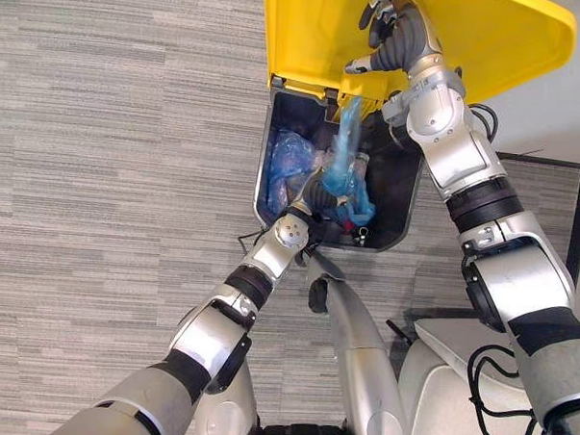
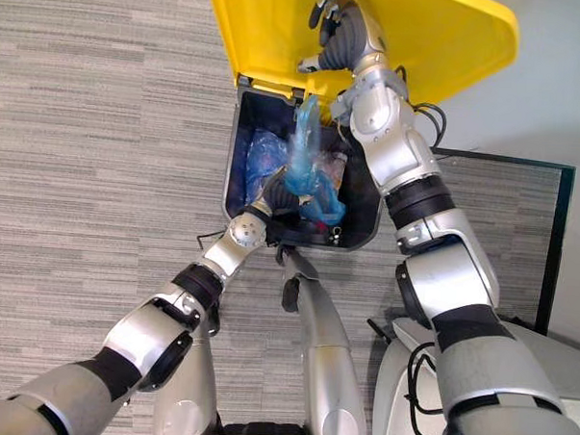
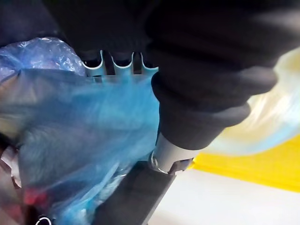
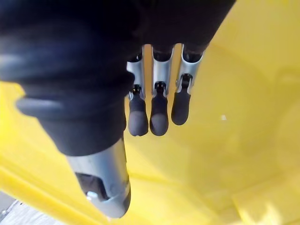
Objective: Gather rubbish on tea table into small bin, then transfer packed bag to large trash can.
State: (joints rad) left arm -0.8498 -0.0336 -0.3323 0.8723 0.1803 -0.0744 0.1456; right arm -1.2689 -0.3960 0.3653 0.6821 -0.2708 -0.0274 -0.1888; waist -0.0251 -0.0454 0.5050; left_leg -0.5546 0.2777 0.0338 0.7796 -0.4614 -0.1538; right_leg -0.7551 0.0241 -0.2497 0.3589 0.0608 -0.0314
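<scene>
Pretty much at the finish, I'd say. The right hand (image 1: 399, 34) is up at 12 o'clock, fingers straight against the yellow lid (image 1: 308, 35), propping the large trash can (image 1: 263, 178) open. The packed blue bag (image 1: 349, 143) sits inside the can, neck sticking up. The left hand (image 1: 315, 195) is at its 7 o'clock, but its fingers vanish behind the plastic, so I can't tell the grip. Letting go and dropping the lid look like all that's left.

Stereo above bin (image 1: 394, 208) — wrists close-in
</scene>
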